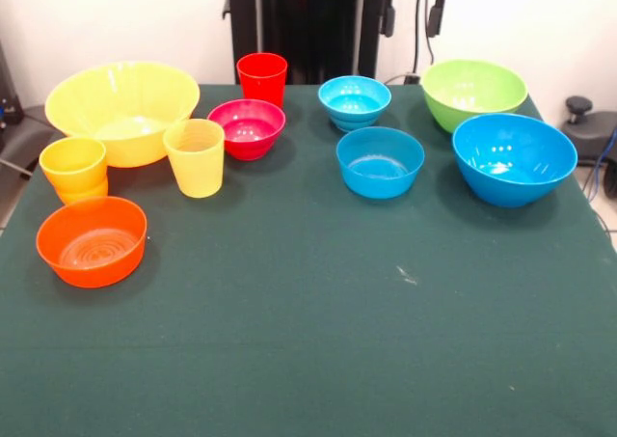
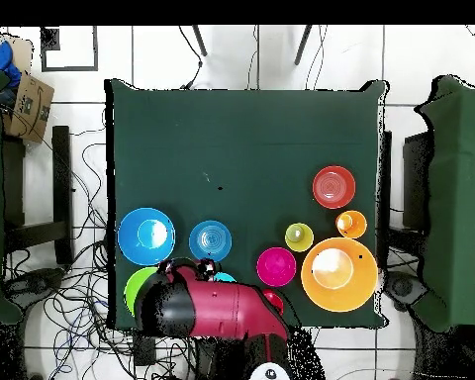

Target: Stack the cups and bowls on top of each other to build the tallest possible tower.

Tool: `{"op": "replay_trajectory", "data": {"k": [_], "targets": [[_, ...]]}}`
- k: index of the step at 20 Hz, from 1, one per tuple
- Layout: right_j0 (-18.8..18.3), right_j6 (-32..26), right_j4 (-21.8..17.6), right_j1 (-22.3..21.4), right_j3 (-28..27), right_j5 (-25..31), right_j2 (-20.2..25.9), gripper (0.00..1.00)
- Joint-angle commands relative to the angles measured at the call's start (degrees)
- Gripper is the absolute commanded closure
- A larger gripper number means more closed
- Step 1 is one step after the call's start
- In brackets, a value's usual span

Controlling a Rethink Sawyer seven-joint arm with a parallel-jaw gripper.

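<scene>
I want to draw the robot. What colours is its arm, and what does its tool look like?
From above, the arm is a fat rounded tube, glossy red with black sections and a white round part by its base. In the front view only the tool shows at the top edge: a red block with two dark prongs hanging down and a thin black cable beside them. No markings can be made out.

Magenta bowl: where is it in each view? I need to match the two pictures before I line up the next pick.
Front view: magenta bowl sits slightly left of centre, just in front of the red cup.
Overhead view: magenta bowl lies low, right of centre.
Shared landmark: the large yellow-orange bowl close beside it.
</scene>
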Motion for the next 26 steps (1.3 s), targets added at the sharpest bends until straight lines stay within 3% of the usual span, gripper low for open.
{"op": "replay_trajectory", "data": {"k": [1, 6, 13, 21, 26], "targets": [[0.14, 4.83, -4.32, 2.73, 1.43, -2.89, 2.38, 0.00], [2.13, 8.09, -3.98, 4.15, 1.57, -4.83, -0.17, 0.00], [-0.41, 8.39, -3.20, 8.68, 3.14, -11.06, 2.45, 0.00], [1.65, 10.33, -0.47, 8.47, 2.66, -9.69, 1.34, 0.00], [1.69, 11.04, 0.08, 11.31, 1.57, -11.71, 1.78, 0.00]]}}
